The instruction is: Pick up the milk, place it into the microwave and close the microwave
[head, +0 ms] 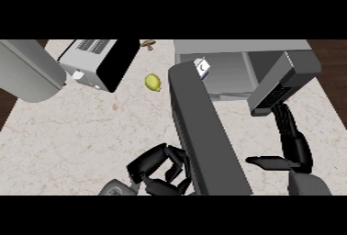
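The counter [81,133] is pale, with a marble pattern, and it fills most of the head view. The microwave [234,50] stands at its far right part, and I use it as the landmark. Its cavity is open toward the robot, and the door [281,85] stands out at an angle from the left side of the cavity. A long dark grey bar [203,133] runs from the front left corner of the microwave down toward the lower edge; it is the open door.

Left of the microwave stands a toaster oven [95,62], white with a black front. Further left of it is a big grey cylinder [27,71].

The right hand [293,137] is just in front of the control panel. Its fingers are straight and their tips are at the lower edge of the control panel; the thumb points left and holds nothing. The left hand [159,170] is well in front of the microwave, left of the bar, with fingers curled and nothing in them.

The milk [202,66] stands inside the cavity, at its left side. A lemon [153,82] lies between the toaster oven and the microwave. A small mushroom [148,44] lies just left of the microwave's back corner.
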### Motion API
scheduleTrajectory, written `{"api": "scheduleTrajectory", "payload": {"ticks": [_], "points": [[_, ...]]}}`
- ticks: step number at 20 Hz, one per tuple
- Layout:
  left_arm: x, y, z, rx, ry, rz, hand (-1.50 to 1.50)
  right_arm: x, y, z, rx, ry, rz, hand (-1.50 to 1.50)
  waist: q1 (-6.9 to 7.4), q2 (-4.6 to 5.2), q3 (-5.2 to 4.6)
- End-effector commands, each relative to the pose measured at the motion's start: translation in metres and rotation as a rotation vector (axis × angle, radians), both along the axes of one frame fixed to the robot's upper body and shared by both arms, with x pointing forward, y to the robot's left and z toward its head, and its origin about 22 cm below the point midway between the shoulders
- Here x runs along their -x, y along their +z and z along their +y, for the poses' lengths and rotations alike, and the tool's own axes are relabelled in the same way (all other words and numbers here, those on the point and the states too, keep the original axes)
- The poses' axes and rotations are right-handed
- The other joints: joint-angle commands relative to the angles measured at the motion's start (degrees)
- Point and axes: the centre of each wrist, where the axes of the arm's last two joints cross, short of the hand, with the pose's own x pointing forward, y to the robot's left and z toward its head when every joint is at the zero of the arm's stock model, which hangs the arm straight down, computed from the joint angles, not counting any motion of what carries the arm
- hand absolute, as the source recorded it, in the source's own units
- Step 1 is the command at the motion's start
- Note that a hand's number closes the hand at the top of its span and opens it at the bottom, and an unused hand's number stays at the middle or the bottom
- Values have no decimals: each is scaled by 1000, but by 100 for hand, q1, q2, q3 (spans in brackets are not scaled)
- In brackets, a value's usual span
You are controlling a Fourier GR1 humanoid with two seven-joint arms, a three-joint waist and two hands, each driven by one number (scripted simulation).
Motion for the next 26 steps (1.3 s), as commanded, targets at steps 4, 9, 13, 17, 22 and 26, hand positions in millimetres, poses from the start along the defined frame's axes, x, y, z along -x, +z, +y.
{"api": "scheduleTrajectory", "payload": {"ticks": [4,9,13,17,22,26], "points": [[10,-19,-49,-99,-128,-9,150,42,46,-38,2,-21,-50,-150,-17,38,3],[28,-18,-82,-77,-47,-24,150,45,76,-39,-39,57,-72,-150,-148,71,-1],[32,-19,-90,-42,75,-23,150,46,96,-39,-69,99,-91,-150,-255,93,-7],[23,-5,-98,37,164,-56,150,55,102,-41,-86,143,-100,-150,-454,111,-13],[7,6,-102,103,242,-102,150,41,127,-39,-69,282,-127,-150,-577,166,-24],[-5,22,-110,132,252,-118,150,39,141,-36,-59,369,-137,-150,-782,203,-26]]}}
